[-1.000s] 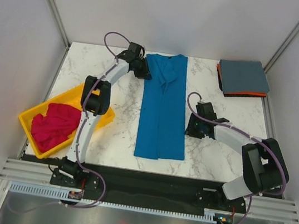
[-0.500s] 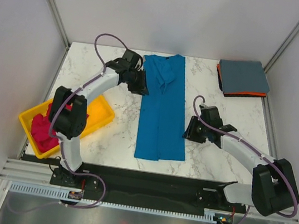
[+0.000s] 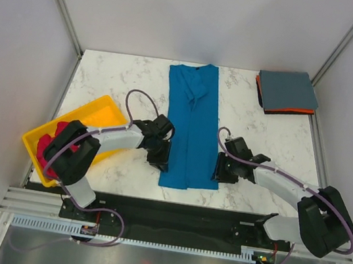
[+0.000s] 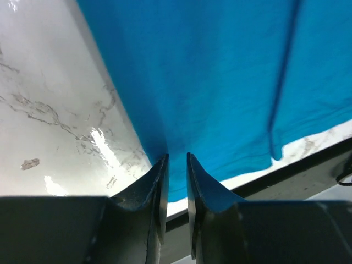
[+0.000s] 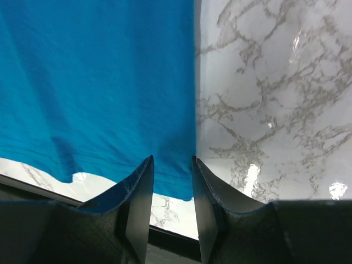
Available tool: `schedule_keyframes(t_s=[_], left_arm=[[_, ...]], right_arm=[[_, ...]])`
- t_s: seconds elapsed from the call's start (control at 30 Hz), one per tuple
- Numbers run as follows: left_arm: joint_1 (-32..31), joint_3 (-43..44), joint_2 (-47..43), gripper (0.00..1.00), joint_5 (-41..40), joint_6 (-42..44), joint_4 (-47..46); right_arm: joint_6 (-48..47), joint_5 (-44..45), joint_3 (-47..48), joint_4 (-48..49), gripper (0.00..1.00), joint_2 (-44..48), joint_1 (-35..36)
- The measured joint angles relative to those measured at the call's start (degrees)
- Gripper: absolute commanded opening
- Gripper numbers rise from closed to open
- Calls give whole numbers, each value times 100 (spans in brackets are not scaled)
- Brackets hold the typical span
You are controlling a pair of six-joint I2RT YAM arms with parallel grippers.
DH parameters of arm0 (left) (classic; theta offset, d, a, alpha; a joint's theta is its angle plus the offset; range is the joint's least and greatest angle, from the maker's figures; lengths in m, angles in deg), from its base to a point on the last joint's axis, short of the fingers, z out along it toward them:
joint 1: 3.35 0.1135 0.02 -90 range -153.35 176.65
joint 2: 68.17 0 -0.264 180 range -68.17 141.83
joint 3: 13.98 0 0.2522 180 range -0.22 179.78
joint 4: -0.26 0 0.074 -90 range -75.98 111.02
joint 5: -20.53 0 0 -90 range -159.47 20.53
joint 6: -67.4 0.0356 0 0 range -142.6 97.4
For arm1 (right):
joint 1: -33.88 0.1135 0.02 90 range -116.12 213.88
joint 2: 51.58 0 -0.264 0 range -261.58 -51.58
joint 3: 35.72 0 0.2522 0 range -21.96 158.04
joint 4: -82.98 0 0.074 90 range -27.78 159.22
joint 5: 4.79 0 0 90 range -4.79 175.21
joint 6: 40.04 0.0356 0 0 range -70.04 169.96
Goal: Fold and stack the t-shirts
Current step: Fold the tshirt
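A bright blue t-shirt (image 3: 192, 128) lies folded into a long narrow strip down the middle of the table, collar at the far end. My left gripper (image 3: 161, 158) is low at the strip's near left edge. In the left wrist view its jaws (image 4: 177, 157) stand a narrow gap apart at the edge of the blue cloth (image 4: 220, 82), nothing pinched. My right gripper (image 3: 219, 168) is at the near right edge, jaws (image 5: 172, 159) open over the hem corner of the cloth (image 5: 99, 82). A magenta-red t-shirt (image 3: 51, 146) lies crumpled in the tray. A folded slate grey-blue t-shirt (image 3: 287, 91) rests on a folded orange one (image 3: 299, 112).
A yellow tray (image 3: 103, 109) sits at the table's left edge, partly under the left arm. The folded stack is at the back right corner. The black front rail (image 3: 178, 209) runs just beyond the shirt's hem. Bare marble (image 3: 118, 77) shows on both sides of the strip.
My left gripper swung from the collar end at the far left of the blue shirt down to its near left edge. The right gripper shifted slightly nearer to the hem.
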Motion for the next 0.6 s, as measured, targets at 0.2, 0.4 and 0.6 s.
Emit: schedule_keyframes(t_s=[0.2,0.4,0.6], left_arm=[[-72,-564,-122,23,-7,-367,-420],[-101,-820,-343,22,-109,-546,-686],[-116,-981,-522,25,-179,-610,-765]], right_arm=[[98,243,-151,-44,36,46,146],[111,413,-273,-153,27,262,153],[131,426,-345,-168,18,420,188]])
